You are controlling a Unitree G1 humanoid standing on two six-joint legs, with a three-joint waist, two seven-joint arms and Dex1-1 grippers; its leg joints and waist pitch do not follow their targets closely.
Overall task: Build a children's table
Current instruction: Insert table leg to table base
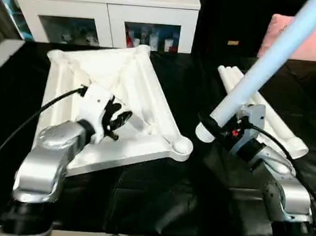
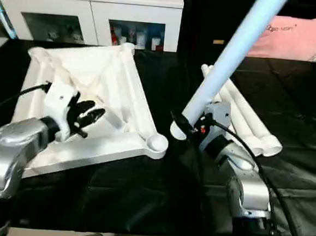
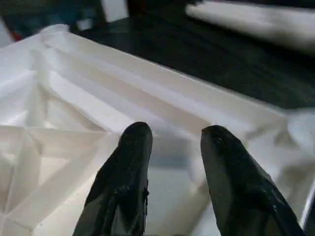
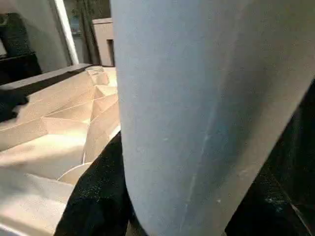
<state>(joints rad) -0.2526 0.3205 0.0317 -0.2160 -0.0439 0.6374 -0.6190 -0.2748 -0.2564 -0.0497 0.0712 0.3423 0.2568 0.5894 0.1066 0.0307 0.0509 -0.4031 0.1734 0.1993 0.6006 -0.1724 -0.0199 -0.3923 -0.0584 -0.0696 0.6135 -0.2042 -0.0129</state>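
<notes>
my left gripper [image 3: 170, 142] hovers parted, empty, over the tabletop [image 1: 149, 84] ribs; right gripper [image 1: 223, 128] clamps a leg [image 1: 272, 61]. black cloth [image 1: 168, 195], cabinet [image 1: 109, 10] behind tabletop.

Leg [image 1: 272, 61] I held: its upper end ran past the frame's top edge.
Cabinet [image 1: 108, 15] contents: too small to tell.

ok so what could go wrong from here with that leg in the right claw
1. The right claw grips the long white tapered tube leg near its lower end, so the long free length could lever it loose.
2. The leg's end hangs beside the round corner socket of the white ribbed plastic tabletop, tilted; it may jam or push the top.
3. The open left claw is over the ribs, gripping nothing.
</notes>
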